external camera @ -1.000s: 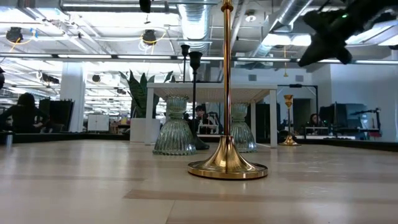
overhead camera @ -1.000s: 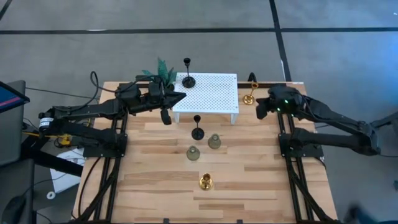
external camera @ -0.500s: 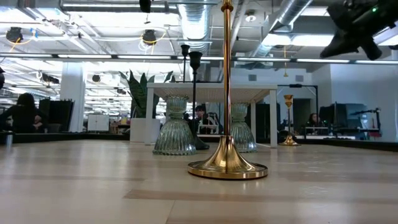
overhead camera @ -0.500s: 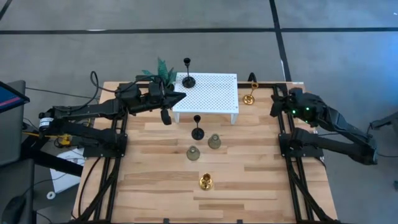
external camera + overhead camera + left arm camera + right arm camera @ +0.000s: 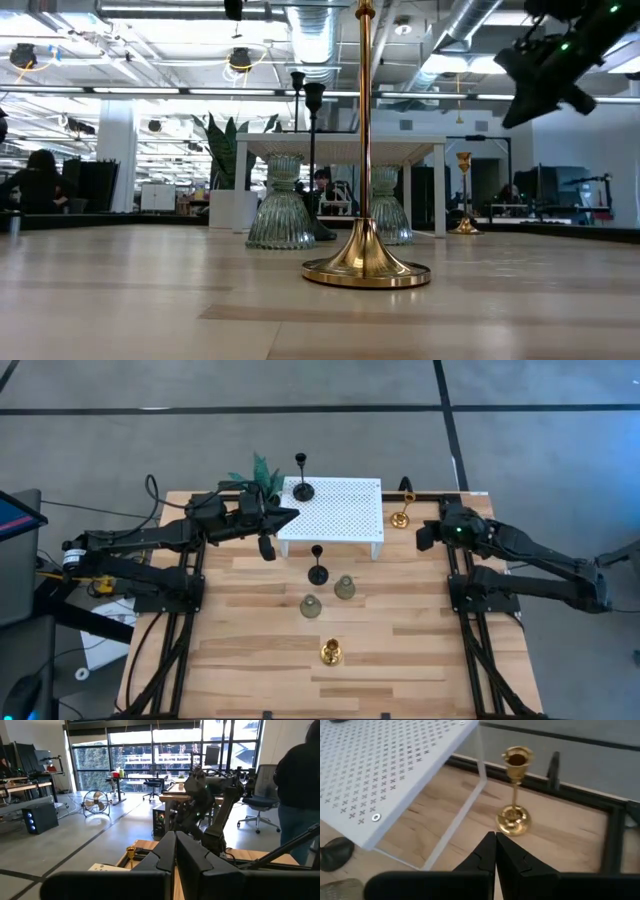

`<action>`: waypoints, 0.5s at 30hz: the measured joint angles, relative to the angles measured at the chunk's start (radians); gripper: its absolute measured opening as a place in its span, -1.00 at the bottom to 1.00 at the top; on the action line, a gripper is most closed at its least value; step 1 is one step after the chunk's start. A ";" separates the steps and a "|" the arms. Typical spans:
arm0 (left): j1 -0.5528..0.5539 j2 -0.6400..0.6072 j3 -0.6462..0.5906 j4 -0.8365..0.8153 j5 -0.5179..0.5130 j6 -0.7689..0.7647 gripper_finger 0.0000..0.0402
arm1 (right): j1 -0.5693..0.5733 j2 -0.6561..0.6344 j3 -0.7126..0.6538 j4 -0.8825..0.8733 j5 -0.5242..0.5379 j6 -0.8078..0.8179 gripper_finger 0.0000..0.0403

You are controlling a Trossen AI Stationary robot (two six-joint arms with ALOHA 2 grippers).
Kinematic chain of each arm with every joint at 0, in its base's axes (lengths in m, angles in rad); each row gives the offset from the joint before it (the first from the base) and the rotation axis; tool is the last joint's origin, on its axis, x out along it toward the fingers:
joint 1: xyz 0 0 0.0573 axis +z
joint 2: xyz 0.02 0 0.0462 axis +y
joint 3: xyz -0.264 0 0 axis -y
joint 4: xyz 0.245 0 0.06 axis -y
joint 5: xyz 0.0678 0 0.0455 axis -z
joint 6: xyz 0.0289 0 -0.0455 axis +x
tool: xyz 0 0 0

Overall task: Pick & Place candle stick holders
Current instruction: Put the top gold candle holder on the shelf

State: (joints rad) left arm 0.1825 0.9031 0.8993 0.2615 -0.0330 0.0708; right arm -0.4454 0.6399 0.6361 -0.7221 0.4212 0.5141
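Note:
One black holder stands on the white perforated platform; the other stands on the table in front of it. Two grey-green holders and a gold holder stand nearer. A second gold holder stands upright on its round base to the right of the platform. My right gripper is shut and empty, just right of that holder and above the table. My left gripper is shut and empty at the platform's left edge.
A small green plant stands at the platform's far left corner. A black rail runs along the table's far edge behind the gold holder. A person stands beyond the table's right side. Bare wood lies at the near left and near right.
My right gripper has swung toward the table's right edge and then come back toward the far gold holder, ending close to where it began. It has stayed shut. The holders have kept still.

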 joint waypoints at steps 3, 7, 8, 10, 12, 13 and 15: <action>0.000 0.000 0.000 0.000 0.000 0.000 -0.94 | -0.003 0.030 -0.078 0.161 -0.048 -0.039 -1.00; 0.000 0.000 0.000 0.000 0.000 0.000 -0.94 | -0.029 0.049 -0.208 0.368 -0.082 -0.027 -1.00; 0.000 0.000 0.000 0.000 0.000 0.000 -0.94 | -0.039 0.049 -0.238 0.395 -0.081 -0.016 -1.00; 0.000 0.000 0.000 0.000 0.000 0.000 -0.94 | -0.060 0.048 -0.286 0.440 -0.082 -0.011 -1.00; 0.000 0.000 0.000 0.000 0.000 0.000 -0.94 | -0.076 0.047 -0.319 0.463 -0.086 -0.011 -1.00; 0.000 0.000 0.000 0.000 0.000 0.000 -0.94 | -0.082 0.048 -0.332 0.471 -0.092 -0.011 -1.00; 0.000 0.000 0.000 0.000 0.000 0.000 -0.94 | -0.091 0.048 -0.346 0.482 -0.108 -0.033 -1.00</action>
State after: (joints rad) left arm 0.1825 0.9031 0.8993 0.2615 -0.0330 0.0708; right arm -0.5361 0.6884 0.2904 -0.2404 0.3135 0.4809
